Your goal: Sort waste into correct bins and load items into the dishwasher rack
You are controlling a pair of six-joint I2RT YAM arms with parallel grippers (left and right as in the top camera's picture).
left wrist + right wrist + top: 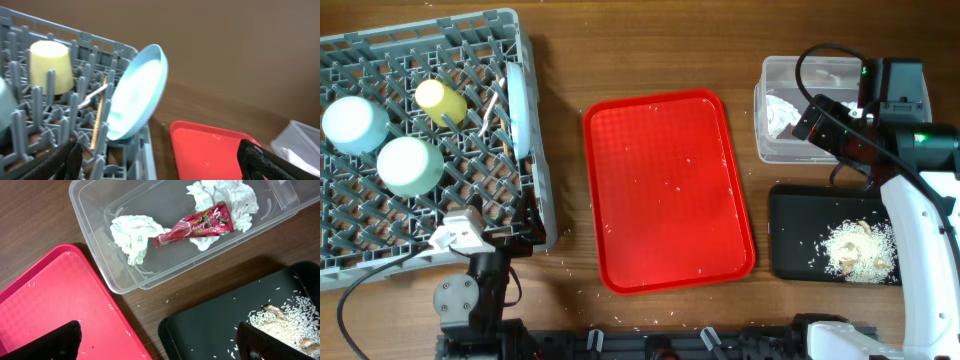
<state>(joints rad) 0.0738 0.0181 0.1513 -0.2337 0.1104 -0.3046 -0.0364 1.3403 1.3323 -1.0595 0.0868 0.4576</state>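
The left end effector [160, 162] and right end effector [160, 345] are spread apart and empty, with beige rice scraps [855, 250] kept in the shallow black tray [795, 230], crumpled white tissues [131, 232] and a red snack wrapper [197, 225] in the clear plastic tub [90, 215], and the small yellow cup [50, 65] upside-down in the big grey pegged rack [380, 255], likely to drain.

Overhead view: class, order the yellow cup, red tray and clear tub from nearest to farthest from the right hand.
1. Clear tub, directly beneath the right hand.
2. Red tray, mid-table.
3. Yellow cup, far left, in the rack.
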